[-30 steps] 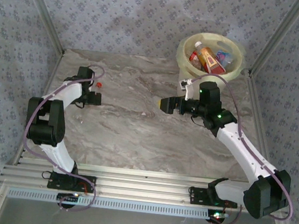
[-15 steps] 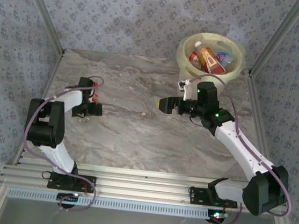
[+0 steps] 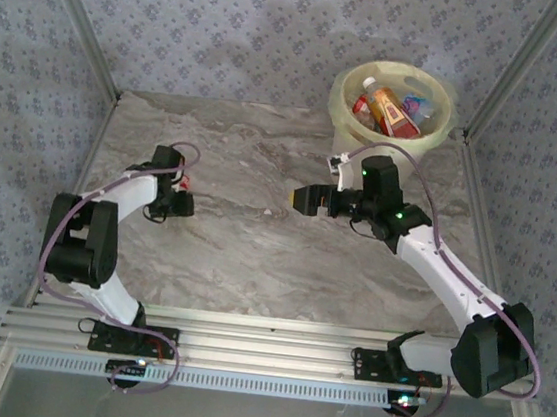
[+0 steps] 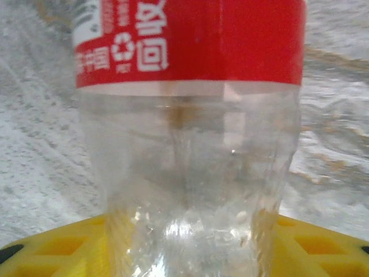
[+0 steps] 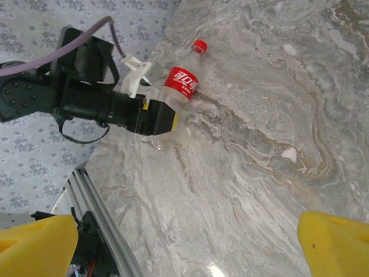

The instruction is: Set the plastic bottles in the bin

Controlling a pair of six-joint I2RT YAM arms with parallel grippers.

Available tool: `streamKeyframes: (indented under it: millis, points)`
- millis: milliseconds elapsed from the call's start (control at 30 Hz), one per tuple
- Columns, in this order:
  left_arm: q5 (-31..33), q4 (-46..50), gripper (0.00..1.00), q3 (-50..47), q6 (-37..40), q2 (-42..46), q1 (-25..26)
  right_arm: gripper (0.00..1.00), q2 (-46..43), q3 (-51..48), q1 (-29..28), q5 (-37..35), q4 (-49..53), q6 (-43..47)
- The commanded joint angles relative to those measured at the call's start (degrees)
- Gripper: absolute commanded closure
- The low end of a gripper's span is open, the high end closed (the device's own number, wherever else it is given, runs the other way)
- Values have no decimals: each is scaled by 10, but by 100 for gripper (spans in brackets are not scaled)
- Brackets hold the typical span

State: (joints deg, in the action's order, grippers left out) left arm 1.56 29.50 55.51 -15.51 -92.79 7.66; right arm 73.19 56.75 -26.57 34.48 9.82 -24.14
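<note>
Marble top: my work surface.
Left gripper: at the left side; I see its yellow fingers pinched on the clear lower half of a bottle.
Bottle: red label, red cap, lying on the marble.
Right gripper: jaws wide, nothing between them, over mid-table.
Bin: far right corner; I count several bottles inside.

Showing white links and black joints on left arm and right arm, trailing mauve cables, carrying small green lights, ending in yellow fingers.
</note>
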Motion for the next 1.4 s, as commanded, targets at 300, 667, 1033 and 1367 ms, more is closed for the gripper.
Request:
streamKeyframes:
  millis: [300, 667, 1033, 1367]
  points:
    - [-234, -177, 44, -45, -42, 138, 125, 1, 40, -9, 19, -15, -82, -147]
    - [-286, -381, 44, -56, -130, 124, 269, 3, 80, 0, 33, 22, -150, -193]
    - [-288, -461, 44, -55, -162, 103, 324, 11, 96, 1, 30, 23, -165, -202]
    - [-295, -468, 42, -45, -162, 84, 343, 24, 98, 2, 27, 25, -170, -208]
